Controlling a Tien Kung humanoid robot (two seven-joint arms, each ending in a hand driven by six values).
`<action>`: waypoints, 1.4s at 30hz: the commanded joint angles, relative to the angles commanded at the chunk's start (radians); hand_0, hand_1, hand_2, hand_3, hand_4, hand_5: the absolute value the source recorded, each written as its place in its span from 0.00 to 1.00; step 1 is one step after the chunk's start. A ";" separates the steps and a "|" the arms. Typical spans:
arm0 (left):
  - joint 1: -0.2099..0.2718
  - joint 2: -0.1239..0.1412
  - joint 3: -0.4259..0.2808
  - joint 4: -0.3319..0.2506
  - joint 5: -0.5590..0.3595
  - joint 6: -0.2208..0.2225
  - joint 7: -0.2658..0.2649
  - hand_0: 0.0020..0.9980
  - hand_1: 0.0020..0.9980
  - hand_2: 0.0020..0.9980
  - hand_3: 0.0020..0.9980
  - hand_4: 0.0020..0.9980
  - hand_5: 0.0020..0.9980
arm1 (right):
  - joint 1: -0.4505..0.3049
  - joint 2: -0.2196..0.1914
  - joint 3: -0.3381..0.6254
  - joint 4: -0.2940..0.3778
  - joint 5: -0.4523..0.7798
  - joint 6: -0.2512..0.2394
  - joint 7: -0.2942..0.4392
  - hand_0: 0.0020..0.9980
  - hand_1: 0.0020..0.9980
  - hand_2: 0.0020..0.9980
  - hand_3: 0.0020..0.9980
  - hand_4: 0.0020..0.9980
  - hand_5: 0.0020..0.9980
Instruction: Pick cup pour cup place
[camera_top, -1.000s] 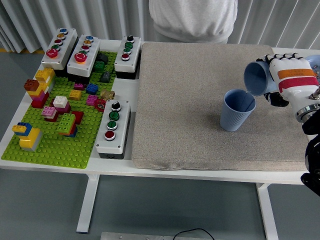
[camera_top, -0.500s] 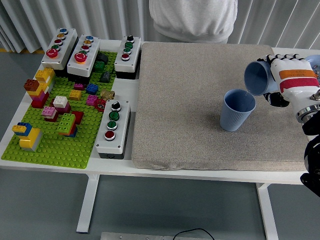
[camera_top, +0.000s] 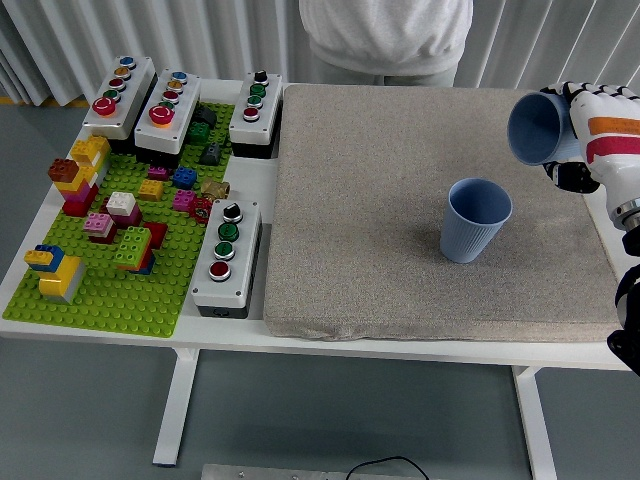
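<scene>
I have the right hand (camera_top: 600, 135) at the right edge of the frame, its fingers (camera_top: 583, 93) wrapped round the blue cup (camera_top: 542, 127), which lies tipped nearly on its side with the mouth facing left and a little down. The mouth sits above and to the right of the second blue cup (camera_top: 476, 220), well clear of its rim, so I judge the pour is over or nearly so: at this height and offset nothing would land inside it. I can't see any liquid or stream in this view.

The standing cup is upright near the middle right of the grey mat (camera_top: 400, 200), placed there, I take it, because the mat gives a flat, forgiving surface that would soak up a spill. The mat covers most of the right half of the white bench (camera_top: 255, 180).

My wrist is rolled so the back of the hand faces up and the forearm enters from the right edge, low. I reckon the next job is to roll the wrist back until the held cup is upright, then set it down on bare mat beside the other one.

The left arm is out of view. A person (camera_top: 385, 35) stands at the top centre, hands not visible. The brick board (camera_top: 110, 300) and button boxes (camera_top: 227, 258) on the left are not involved.
</scene>
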 joint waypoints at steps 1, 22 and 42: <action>-0.001 0.000 0.000 0.000 0.001 0.000 0.000 0.74 0.73 0.80 0.67 0.52 0.93 | -0.004 0.001 0.009 -0.005 0.013 -0.015 0.000 0.83 0.67 0.55 0.64 0.66 0.00; -0.007 -0.006 -0.013 0.001 0.019 0.001 0.002 0.74 0.73 0.80 0.67 0.52 0.93 | -0.128 0.072 0.200 -0.103 0.389 -0.345 0.053 0.82 0.66 0.54 0.64 0.66 0.00; -0.002 -0.009 -0.028 0.001 0.042 0.001 0.007 0.74 0.73 0.80 0.67 0.52 0.93 | -0.230 0.154 0.323 -0.168 0.946 -0.353 0.331 0.79 0.65 0.54 0.64 0.66 0.00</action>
